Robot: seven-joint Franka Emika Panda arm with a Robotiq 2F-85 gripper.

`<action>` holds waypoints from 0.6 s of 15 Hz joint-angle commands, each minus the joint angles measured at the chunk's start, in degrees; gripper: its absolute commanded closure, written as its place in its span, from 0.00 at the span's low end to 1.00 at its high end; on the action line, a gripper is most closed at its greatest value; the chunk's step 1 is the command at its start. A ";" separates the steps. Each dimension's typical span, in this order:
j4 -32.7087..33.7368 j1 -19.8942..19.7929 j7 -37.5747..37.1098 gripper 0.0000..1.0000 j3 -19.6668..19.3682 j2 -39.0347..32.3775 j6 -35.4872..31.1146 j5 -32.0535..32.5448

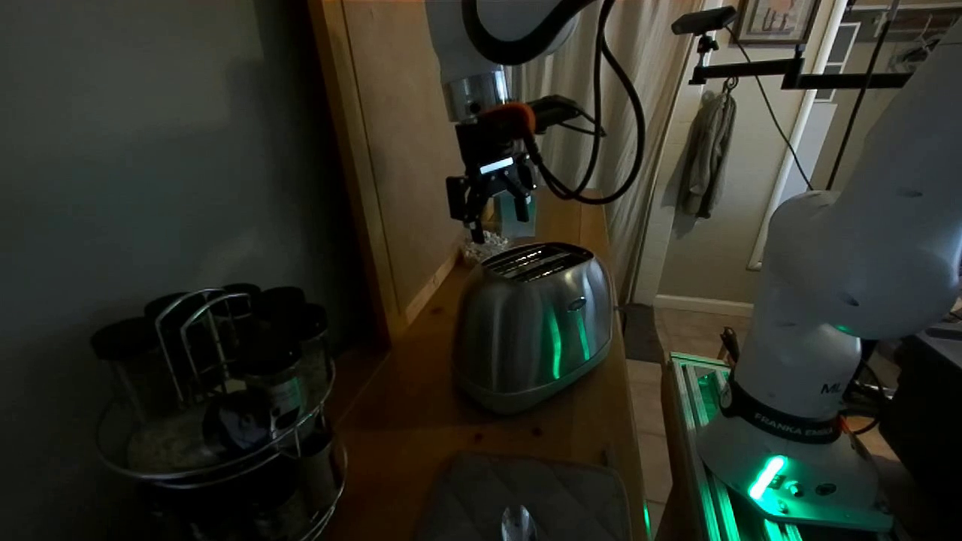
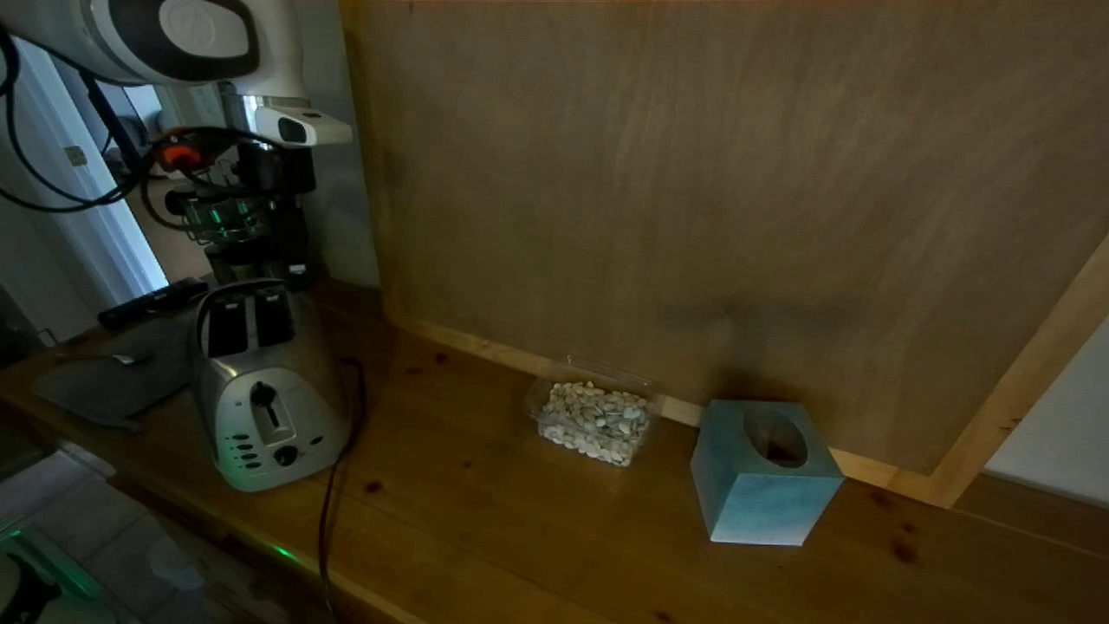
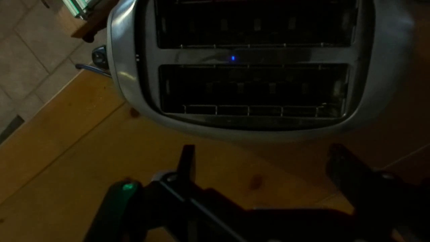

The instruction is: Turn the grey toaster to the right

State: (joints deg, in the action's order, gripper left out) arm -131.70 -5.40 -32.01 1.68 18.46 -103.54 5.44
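The grey toaster (image 1: 526,330) stands upright on the wooden counter. In an exterior view its end with the lever and knob shows (image 2: 277,420). In the wrist view its two dark slots run across the upper part, split by a metal bar (image 3: 252,56). My gripper (image 1: 500,223) is open and empty, above the counter near the toaster's top. In the wrist view the spread fingers (image 3: 262,148) lie alongside the toaster's long side, with bare counter between them. In an exterior view the gripper (image 2: 256,269) is behind the toaster and its fingertips are hard to see.
A wooden panel (image 2: 693,191) rises along the counter's back. A tray of pebbles (image 2: 593,420) and a blue tissue box (image 2: 762,472) stand by it. A cord (image 2: 325,520) hangs over the front edge. A spice rack (image 1: 225,469) and a grey mat (image 1: 466,496) with a spoon are nearby.
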 commanded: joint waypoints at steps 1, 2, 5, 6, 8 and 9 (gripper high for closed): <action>1.03 0.66 7.31 0.00 -1.19 -0.06 -0.86 -2.41; 0.54 0.83 9.89 0.00 -2.11 0.32 -2.09 -4.82; 0.31 0.07 8.00 0.00 -1.06 0.01 -1.61 -3.14; 0.31 0.06 8.42 0.00 -1.22 0.01 -1.65 -3.33; 0.31 0.10 8.73 0.00 -1.28 0.01 -1.67 -3.50; 0.31 0.13 8.77 0.00 -1.28 0.01 -1.67 -3.51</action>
State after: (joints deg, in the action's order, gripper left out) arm -131.48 -5.18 -23.28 0.33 18.50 -105.31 1.95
